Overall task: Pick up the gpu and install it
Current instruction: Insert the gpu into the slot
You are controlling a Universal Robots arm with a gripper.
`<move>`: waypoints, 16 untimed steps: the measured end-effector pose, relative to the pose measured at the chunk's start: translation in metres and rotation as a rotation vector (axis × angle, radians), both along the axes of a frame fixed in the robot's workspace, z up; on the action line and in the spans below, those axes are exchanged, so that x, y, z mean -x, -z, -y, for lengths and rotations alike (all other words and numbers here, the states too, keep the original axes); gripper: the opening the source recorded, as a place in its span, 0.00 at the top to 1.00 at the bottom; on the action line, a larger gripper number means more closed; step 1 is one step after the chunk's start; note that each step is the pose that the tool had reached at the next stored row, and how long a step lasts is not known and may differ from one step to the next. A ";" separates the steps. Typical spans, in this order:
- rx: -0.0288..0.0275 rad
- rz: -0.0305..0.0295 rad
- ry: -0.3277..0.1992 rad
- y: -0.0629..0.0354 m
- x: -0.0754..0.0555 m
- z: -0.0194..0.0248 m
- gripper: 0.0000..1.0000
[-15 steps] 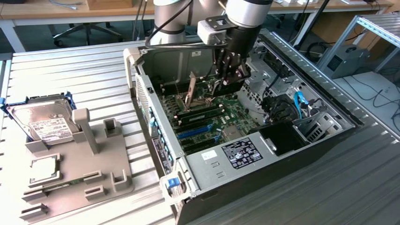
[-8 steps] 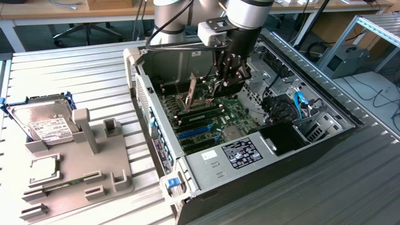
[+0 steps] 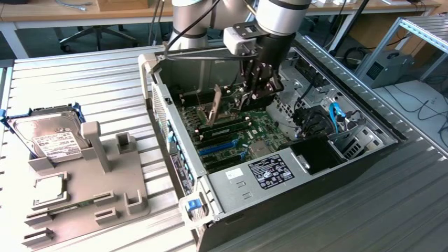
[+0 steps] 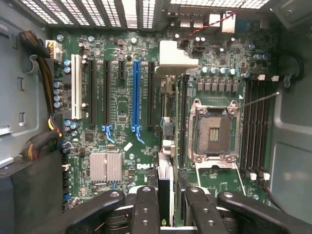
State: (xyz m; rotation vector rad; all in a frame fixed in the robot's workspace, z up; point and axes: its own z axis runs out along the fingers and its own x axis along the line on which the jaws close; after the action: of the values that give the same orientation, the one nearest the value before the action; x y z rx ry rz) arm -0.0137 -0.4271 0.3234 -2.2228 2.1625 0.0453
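My gripper (image 3: 253,95) is lowered into the open computer case (image 3: 159,100), over the green motherboard (image 4: 122,122). In the wrist view the two black fingers (image 4: 146,209) are shut on the gpu (image 4: 165,185), a thin dark card seen edge-on. It runs away from the gripper (image 4: 169,214) toward the case's rear wall. Its silvery bracket end (image 4: 176,57) is near the rear vents. The card hangs to the CPU side of the black slot just beside the long blue slot (image 4: 135,92). I cannot tell whether its edge touches a slot.
The empty CPU socket (image 4: 214,131) lies beside the card, with memory slots (image 4: 257,126) beyond it. A white slot (image 4: 76,87) and a small heatsink (image 4: 106,166) lie on the other side. Outside the case, a grey fixture (image 3: 84,199) holds a hard drive (image 3: 49,137).
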 end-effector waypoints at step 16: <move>0.0000 0.0000 0.000 0.0003 0.000 0.0117 0.74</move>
State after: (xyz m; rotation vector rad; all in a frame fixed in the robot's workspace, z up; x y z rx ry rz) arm -0.0138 -0.4389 0.3231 -2.2227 2.1625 0.0453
